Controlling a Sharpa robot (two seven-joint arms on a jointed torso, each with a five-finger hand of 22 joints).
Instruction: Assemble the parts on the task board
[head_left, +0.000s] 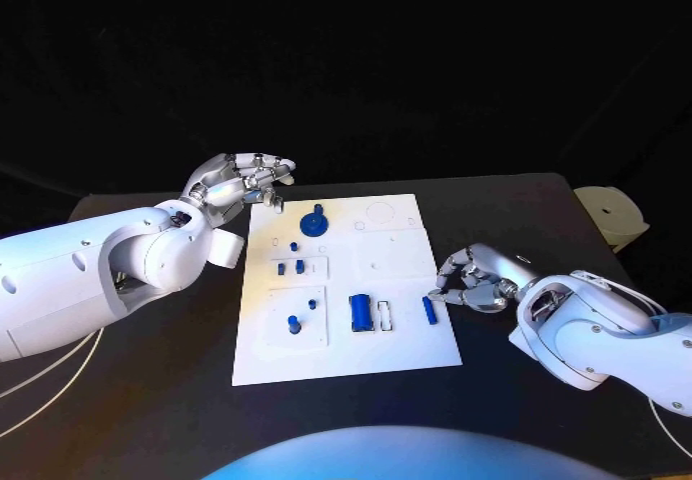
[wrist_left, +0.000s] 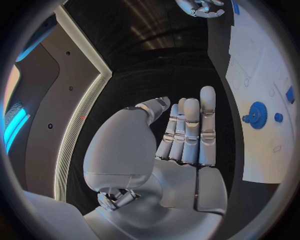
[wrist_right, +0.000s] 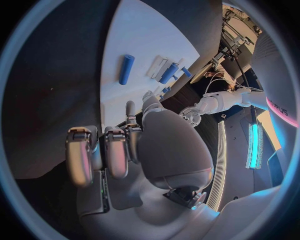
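The white task board (head_left: 346, 345) lies in the middle of the table. On it are a blue gear (head_left: 316, 222) near the far end, several small blue parts (head_left: 293, 267) along its left side, a blue cylinder (head_left: 361, 312) and a blue peg (head_left: 430, 310) by the right edge. My left hand (head_left: 245, 180) hovers off the board's far left corner, fingers straight and holding nothing (wrist_left: 187, 135), with the gear (wrist_left: 257, 115) to its side. My right hand (head_left: 473, 282) sits just right of the peg, fingers curled in on nothing (wrist_right: 119, 150). The peg (wrist_right: 126, 69) lies apart from it.
A pale round object (head_left: 613, 212) stands at the table's far right edge. Bare black table (head_left: 159, 400) runs along both long sides of the board. A white piece (head_left: 385, 314) lies next to the blue cylinder.
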